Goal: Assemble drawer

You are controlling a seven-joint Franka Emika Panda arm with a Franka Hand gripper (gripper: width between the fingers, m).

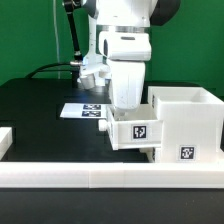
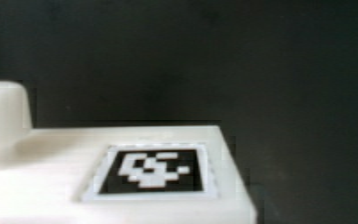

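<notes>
Exterior view: white plastic cube-like hollow housing (image 1: 186, 122) sits on the black table (image 1: 35, 110) at roughly 3 o'clock, open top up, one black-and-white square tag on its front face. Interior looks empty as far as the visible walls show; floor is hidden.

Small shallow white tray (image 1: 136, 131) with its own square tag is at about 5 o'clock, touching the housing's 9 o'clock side. Tray contents not visible.

White robot arm (image 1: 122, 40) comes down directly over the tray. The gripper (image 1: 126, 106) is at the tray's top edge; fingertips hidden, so can't tell if it's clamped or released.

Flat white marker board (image 1: 86, 109) lies on the table behind the arm.

Long low white border rail (image 1: 100, 180) runs along 6 o'clock.

Wrist view: blurry white surface with a tag (image 2: 151, 170), dark table beyond.
</notes>
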